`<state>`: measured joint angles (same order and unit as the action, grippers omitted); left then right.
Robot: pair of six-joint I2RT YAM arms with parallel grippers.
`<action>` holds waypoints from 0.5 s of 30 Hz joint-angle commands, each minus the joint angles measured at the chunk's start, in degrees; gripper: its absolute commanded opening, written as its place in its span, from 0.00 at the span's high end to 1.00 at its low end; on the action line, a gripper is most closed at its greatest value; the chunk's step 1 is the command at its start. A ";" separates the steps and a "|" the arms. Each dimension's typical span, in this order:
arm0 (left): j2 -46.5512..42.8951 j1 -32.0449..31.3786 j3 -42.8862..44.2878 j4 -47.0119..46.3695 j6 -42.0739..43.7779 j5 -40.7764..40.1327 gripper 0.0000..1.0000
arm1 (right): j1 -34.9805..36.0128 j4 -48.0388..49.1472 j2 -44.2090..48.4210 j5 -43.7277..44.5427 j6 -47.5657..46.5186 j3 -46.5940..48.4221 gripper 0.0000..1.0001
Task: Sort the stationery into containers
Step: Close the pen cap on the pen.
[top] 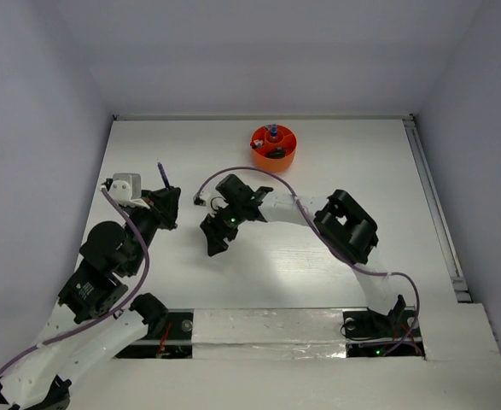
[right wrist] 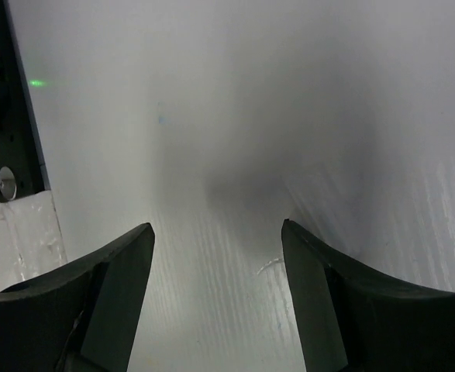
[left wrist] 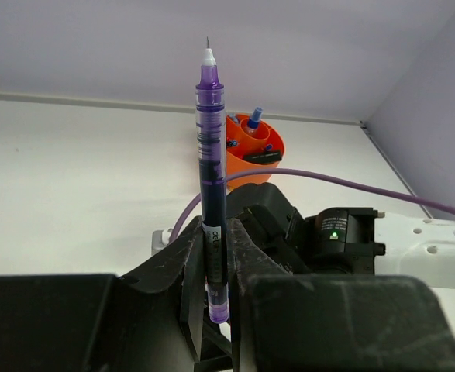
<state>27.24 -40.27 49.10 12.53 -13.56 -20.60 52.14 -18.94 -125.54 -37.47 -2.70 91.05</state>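
My left gripper (left wrist: 215, 263) is clamped on a purple pen (left wrist: 210, 155), which stands tip-up between the fingers. The orange tub (left wrist: 250, 172) sits ahead of it, well apart. My right gripper (right wrist: 218, 256) is spread wide with nothing in it, over the table (right wrist: 211, 116).

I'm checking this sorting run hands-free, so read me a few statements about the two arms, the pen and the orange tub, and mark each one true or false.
1. The left gripper has its jaws shut on the purple pen. True.
2. The purple pen lies flat on the table. False: it is clamped in the left jaws, with its tip pointing away from them.
3. The right gripper is carrying a marker. False: its jaws are open with nothing between them.
4. The orange tub has stationery in it. True.
5. The orange tub sits beside the arm bases. False: it stands near the far edge of the table.
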 commanded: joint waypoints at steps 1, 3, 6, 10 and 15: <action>0.35 2.12 -0.50 -2.25 0.91 1.95 1.00 | 0.24 3.54 -1.99 6.43 2.08 1.07 0.27; 0.35 3.61 -0.93 -2.60 0.82 3.19 1.00 | 0.24 4.52 -2.17 7.76 2.52 1.15 0.27; 0.62 4.41 -1.11 -3.22 0.82 5.21 1.00 | -0.81 6.45 -1.99 10.49 5.86 0.98 0.27; 0.97 6.60 -1.55 -4.09 0.82 7.15 1.00 | -1.95 7.60 -1.99 12.69 7.88 1.33 0.27; 1.32 8.89 -1.90 -4.71 0.91 9.79 1.00 | -2.57 5.59 -3.05 15.41 9.64 3.78 0.25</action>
<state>27.86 -32.29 47.55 11.57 -13.32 -13.54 50.15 -12.21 -126.45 -27.07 5.08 92.05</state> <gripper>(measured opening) 0.080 0.749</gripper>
